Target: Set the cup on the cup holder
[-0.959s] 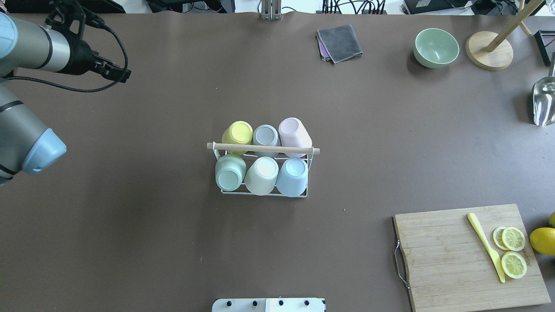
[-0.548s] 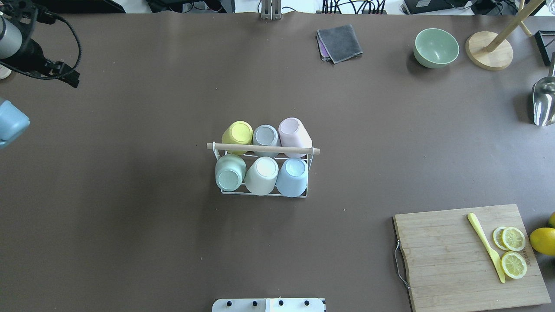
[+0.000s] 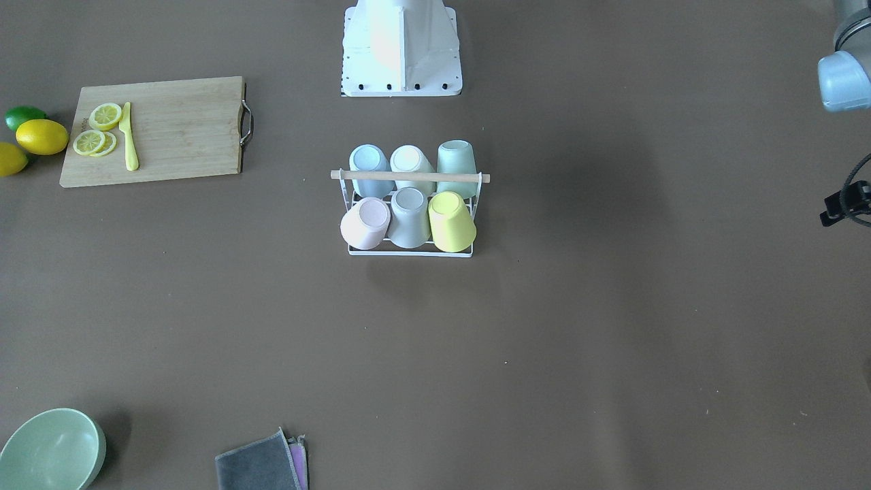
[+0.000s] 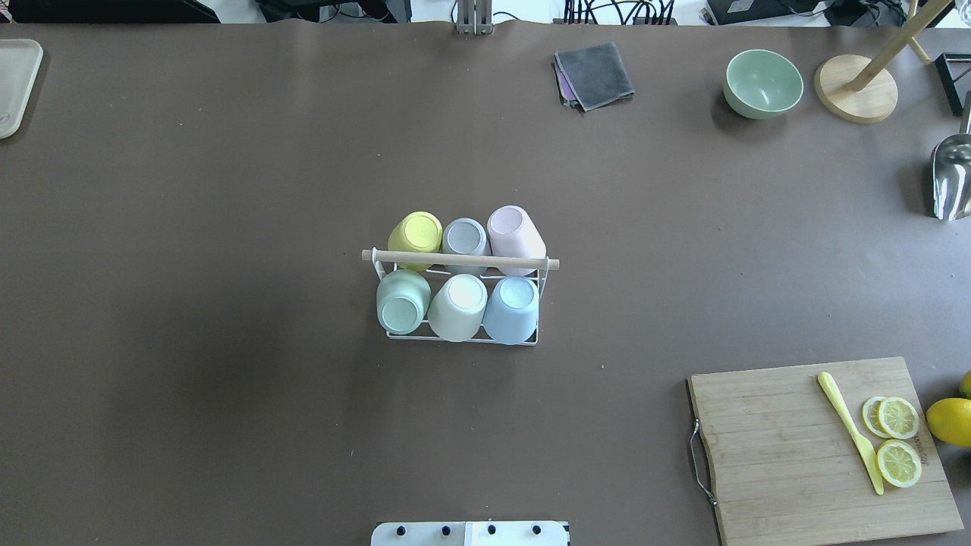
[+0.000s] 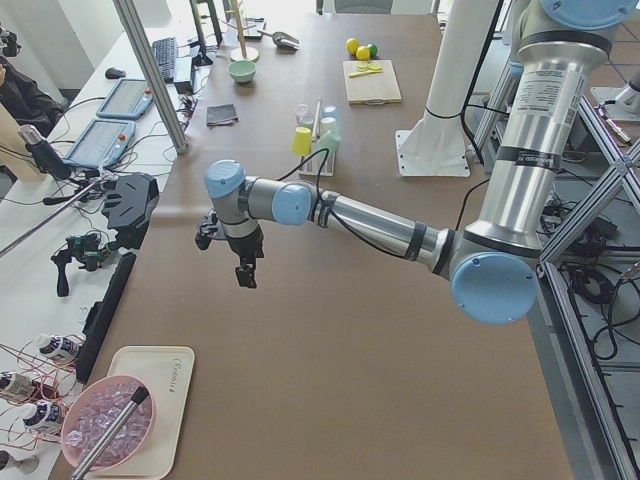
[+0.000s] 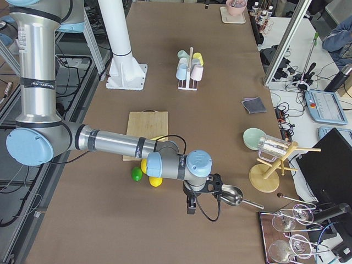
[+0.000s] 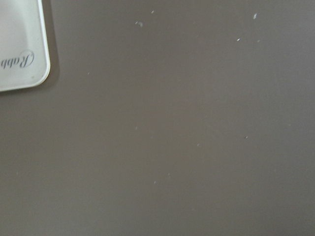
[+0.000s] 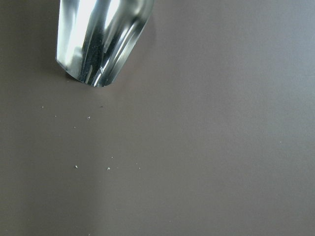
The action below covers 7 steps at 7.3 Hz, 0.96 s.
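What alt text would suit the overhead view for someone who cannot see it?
A white wire cup holder with a wooden rod handle stands at the centre of a brown table, holding six upside-down pastel cups in two rows of three. A wooden cutting board with a yellow knife and lemon slices lies at the lower right.

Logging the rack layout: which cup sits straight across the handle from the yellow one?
The green cup, at the robot's left end of the near row on the cup holder. The white cup and blue cup beside it sit further right.
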Each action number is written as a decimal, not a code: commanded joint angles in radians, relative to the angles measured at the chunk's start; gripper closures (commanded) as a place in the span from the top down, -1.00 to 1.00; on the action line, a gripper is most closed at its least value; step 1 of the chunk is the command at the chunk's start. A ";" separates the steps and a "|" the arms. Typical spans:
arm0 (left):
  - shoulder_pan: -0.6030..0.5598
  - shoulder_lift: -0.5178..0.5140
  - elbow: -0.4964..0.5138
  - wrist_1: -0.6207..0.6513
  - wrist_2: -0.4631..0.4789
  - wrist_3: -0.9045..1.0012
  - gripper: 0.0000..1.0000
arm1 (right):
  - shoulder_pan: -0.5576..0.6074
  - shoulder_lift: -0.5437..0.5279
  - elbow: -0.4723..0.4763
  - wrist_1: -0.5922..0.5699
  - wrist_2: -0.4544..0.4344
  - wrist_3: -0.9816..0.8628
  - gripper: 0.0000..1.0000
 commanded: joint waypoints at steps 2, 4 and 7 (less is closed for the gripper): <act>-0.162 0.135 0.067 0.010 -0.068 0.224 0.96 | 0.015 -0.005 0.022 0.008 0.020 0.001 1.00; -0.199 0.190 0.067 0.007 -0.120 0.201 0.96 | 0.017 0.006 0.048 0.004 0.014 0.001 1.00; -0.199 0.193 0.049 0.008 -0.108 0.198 0.96 | 0.017 0.004 0.048 0.002 0.015 0.001 1.00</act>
